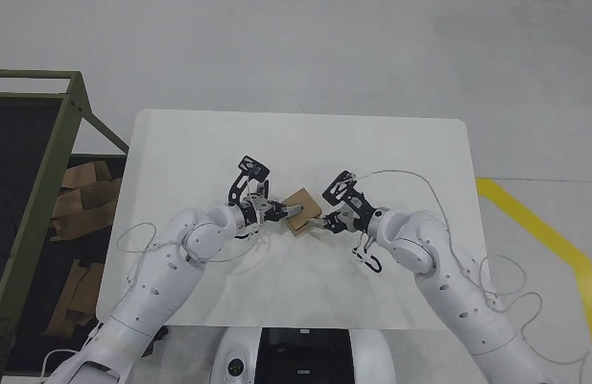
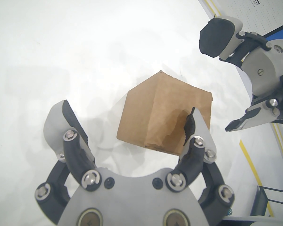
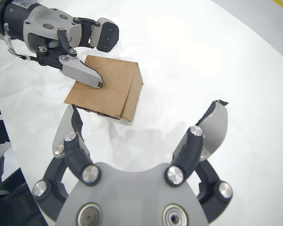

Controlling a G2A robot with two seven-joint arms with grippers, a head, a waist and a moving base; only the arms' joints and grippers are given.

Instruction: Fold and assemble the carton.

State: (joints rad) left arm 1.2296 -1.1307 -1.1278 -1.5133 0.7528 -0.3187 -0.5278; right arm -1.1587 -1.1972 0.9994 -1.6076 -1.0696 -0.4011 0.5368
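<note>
Sitting near the middle of the white rectangular table, the small brown cardboard carton is folded into a box shape. The left gripper, jaws spread wide, rests one fingertip on the carton's top face. The right gripper, also spread wide and holding nothing, sits just beside the carton's opposite side. Flat brown cardboard pieces lie off the table on the left arm's side

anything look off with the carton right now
Yes: the carton looks dented where one finger of the left gripper presses its top, and one bottom edge looks ragged and gaping rather than shut flush.
</note>
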